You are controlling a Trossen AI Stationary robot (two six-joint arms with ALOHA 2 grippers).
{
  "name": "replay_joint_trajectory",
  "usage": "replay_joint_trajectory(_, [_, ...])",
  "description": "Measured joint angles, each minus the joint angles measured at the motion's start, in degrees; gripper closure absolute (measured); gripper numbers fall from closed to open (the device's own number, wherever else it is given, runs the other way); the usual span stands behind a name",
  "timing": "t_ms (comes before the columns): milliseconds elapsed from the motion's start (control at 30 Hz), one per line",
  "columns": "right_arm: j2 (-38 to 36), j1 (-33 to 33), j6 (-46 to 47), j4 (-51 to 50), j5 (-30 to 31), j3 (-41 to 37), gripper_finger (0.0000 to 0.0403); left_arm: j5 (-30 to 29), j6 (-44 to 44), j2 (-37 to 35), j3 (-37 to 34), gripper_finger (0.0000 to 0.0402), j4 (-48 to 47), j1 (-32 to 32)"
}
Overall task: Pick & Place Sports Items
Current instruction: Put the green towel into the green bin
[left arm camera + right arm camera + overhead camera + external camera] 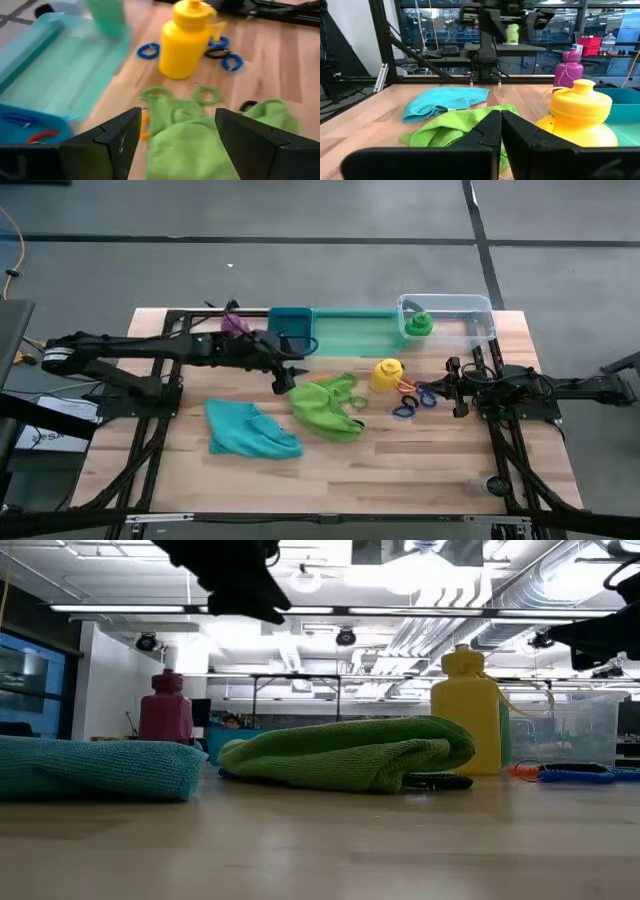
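No text, label, brand, number or sign could be read in any view. The yellow bottle, the purple bottle and the bins bore no legible print, and the room behind showed none either.

Both arms were matte black, pretty chunky, with angular wedge-shaped fingers; the left arm had a white label near its base.
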Motion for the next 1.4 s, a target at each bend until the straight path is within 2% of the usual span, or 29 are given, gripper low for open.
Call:
replay_joint_trajectory(300, [-0.01, 0.02, 0.01, 0.0, 0.0, 0.0, 0.0402, -1.68, -3.23, 1.96, 0.0, 0.0195, -0.02, -5.28])
replay_joint_trajectory(767, [-0.02, 0.0, 0.01, 0.0, 0.0, 0.0, 0.0402, -1.9, -9.5, 12.59, 0.0, 0.0195, 2.7, -10.12])
replay_joint_trajectory(1400, [-0.02, 0.0, 0.0, 0.0, 0.0, 0.0, 0.0403, 0.32, -10.68, 23.99, 0.0, 0.0195, 4.53, -12.45])
